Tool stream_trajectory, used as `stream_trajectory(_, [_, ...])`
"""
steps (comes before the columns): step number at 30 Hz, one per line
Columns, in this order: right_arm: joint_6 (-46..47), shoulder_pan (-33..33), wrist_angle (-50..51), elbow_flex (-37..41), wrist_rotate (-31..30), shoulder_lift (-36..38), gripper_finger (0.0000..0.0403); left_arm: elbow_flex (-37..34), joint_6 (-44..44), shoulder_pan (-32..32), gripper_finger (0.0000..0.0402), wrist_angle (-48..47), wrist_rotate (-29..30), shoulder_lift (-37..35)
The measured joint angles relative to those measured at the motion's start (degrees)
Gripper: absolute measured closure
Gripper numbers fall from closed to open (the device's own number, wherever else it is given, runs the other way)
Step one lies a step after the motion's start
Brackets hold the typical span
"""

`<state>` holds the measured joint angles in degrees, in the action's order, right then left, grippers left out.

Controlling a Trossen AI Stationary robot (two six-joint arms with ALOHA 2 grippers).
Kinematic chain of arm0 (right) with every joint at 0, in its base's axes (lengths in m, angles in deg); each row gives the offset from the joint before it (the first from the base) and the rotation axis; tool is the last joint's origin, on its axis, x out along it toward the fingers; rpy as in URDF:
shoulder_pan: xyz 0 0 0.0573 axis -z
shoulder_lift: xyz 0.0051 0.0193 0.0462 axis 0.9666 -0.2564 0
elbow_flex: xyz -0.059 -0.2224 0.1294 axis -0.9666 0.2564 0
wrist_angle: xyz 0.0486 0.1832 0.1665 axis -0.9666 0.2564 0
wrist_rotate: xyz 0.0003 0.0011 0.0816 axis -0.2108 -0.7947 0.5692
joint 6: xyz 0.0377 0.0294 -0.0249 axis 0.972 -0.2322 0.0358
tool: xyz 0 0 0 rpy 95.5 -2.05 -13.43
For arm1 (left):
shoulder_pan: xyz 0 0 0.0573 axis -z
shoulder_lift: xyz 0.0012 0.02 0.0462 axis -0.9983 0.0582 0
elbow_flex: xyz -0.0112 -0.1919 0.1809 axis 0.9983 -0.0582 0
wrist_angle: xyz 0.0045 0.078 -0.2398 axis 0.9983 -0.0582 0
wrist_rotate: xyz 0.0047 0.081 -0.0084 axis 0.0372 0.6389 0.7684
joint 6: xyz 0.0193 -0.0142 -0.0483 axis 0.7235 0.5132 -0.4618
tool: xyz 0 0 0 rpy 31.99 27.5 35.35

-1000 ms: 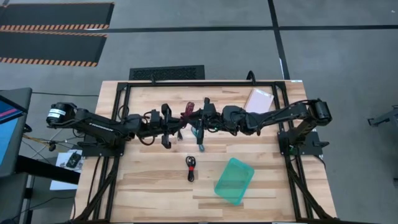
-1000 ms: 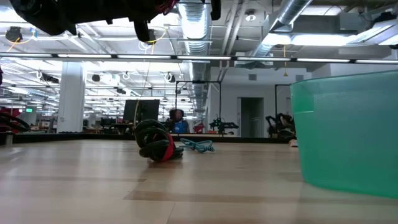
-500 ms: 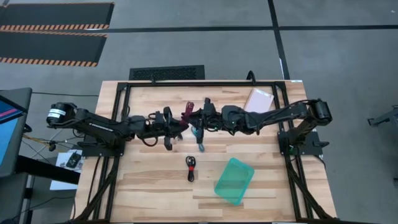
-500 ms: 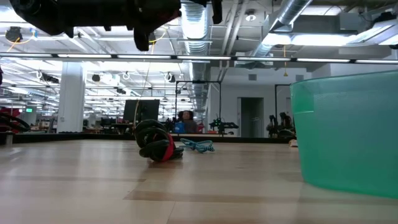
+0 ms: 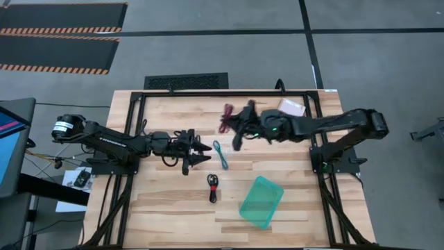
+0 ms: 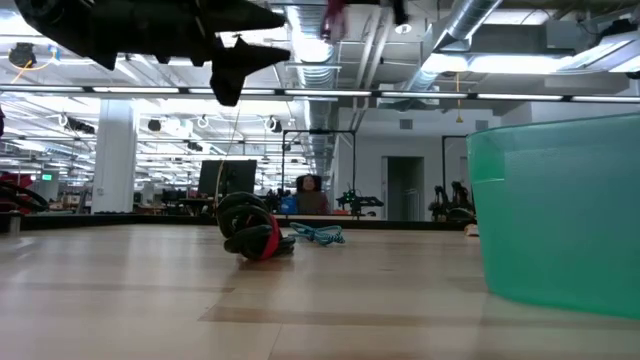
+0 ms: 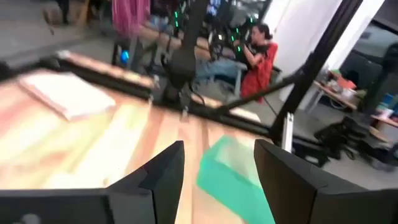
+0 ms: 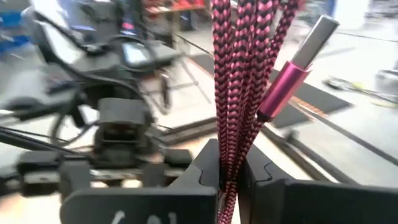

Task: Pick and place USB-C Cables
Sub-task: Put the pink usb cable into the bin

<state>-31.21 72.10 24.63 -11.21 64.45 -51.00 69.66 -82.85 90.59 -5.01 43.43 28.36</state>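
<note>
High view, left to right: left gripper [image 5: 198,154], fingers spread and empty, high over the table's middle-left. Teal cable [image 5: 220,154], loose on the wood below those fingertips, untouched. Black cable [image 5: 213,188], red-banded, lying nearer the front edge, well apart from both grippers. Maroon cable [image 5: 227,119], lifted off the table, pinched in the right gripper [image 5: 236,126] toward the back of the table; right wrist view shows its braided strands [image 8: 237,74] clamped between the pressed-together fingers and rising past them, plug free at the far end. Green tray [image 5: 261,202], front right, nothing visible inside. Pink packet [image 5: 291,107], back right. Progress, as judged: one cable picked but not placed; two left on the table.
</note>
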Motion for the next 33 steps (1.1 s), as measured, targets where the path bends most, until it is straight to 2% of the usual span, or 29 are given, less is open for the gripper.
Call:
stream_trajectory(6, [-0.6,-4.6,16.6,0.0,-5.2,8.5,0.038,0.0,-7.5,0.0,0.0226,-1.0,-4.1,0.0])
stream_trajectory(10, [-0.9,-9.5,23.4,0.0,-5.7,11.2,0.038,0.0,-10.3,0.0,0.0231,-0.1,-7.9,0.0])
stream_trajectory(13, [-0.9,-14.4,25.4,0.0,-5.5,11.0,0.038,0.0,-12.0,0.0,0.0232,0.4,-8.4,0.0])
stream_trajectory(22, [-1.6,-27.5,25.6,0.0,-5.5,4.1,0.038,0.0,-15.1,0.0,0.0232,2.2,-8.8,0.0])
stream_trajectory(33, [-4.6,-33.1,29.0,0.0,-5.0,-7.1,0.0373,0.0,-15.1,0.0,0.0233,2.9,-9.5,0.0])
